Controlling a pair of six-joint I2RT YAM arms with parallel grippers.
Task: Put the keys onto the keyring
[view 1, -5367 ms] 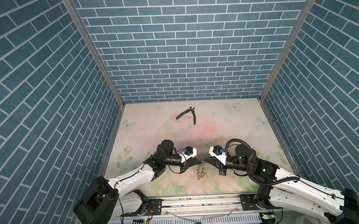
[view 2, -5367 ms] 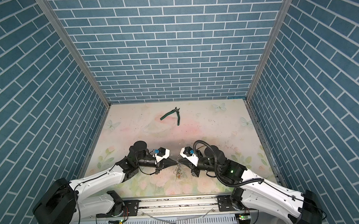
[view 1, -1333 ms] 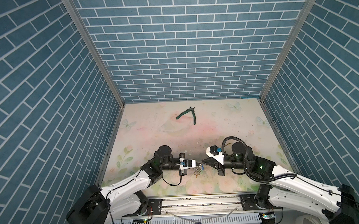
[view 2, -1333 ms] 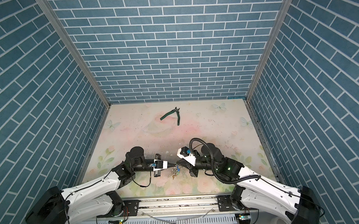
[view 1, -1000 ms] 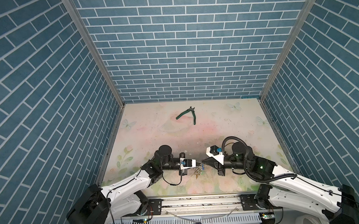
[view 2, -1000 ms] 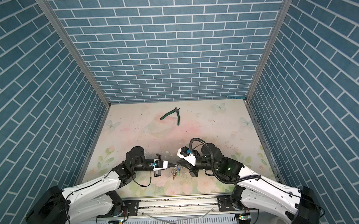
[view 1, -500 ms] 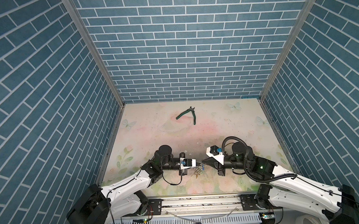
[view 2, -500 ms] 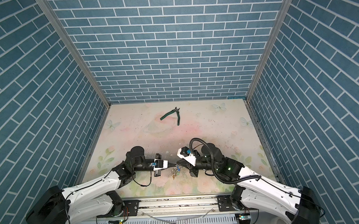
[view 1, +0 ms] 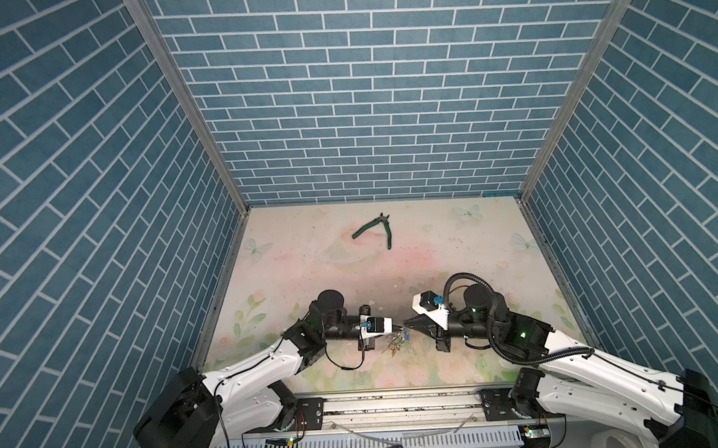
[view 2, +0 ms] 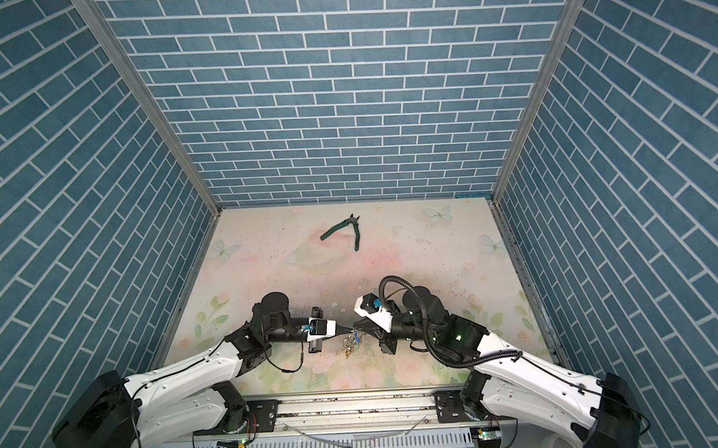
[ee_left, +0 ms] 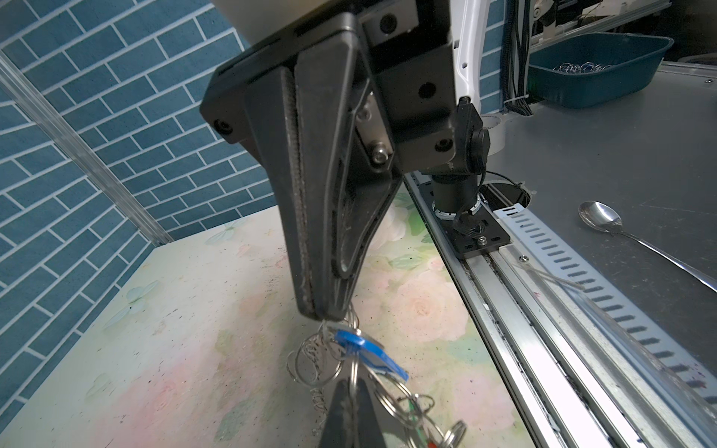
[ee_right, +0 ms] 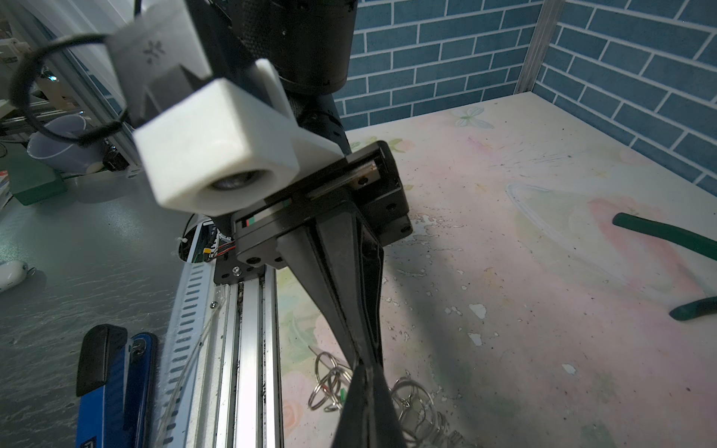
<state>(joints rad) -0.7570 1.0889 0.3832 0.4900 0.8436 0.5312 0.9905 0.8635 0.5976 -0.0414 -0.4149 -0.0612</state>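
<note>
The left gripper (ee_left: 350,384) is clenched: its two dark fingers are pressed flat together, and a thin silvery loop of the keyring (ee_left: 310,364) runs into the seam at their tips, so it is pinching one ring of that bunch. The right gripper (ee_left: 325,313) faces it from the opposite side, jaws closed just as tightly. Its point sits against the rings right at the end of the blue tag, but whether it grips a ring, the tag or nothing cannot be told. In both top views the two tips meet almost nose to nose over the front middle of the table (view 1: 454,250), close to the rail the arms stand on. The keys (ee_left: 368,355) sit between the tips. The blue tag is tilted and lies among the rings, just beside both points, and its metal blade is lost in the tangle. The keyring shows only as a cluster of silvery loops drooping below the grippers toward the front edge, and its dark hoop cannot be made out. In the right wrist view a sliver of green tag (ee_right: 343,395) shows among the loops. Whether the lowest rings touch the table is unclear. Well apart, near the back wall, the green-handled pliers (view 1: 366,229) lie spread open on the floral surface.
</note>
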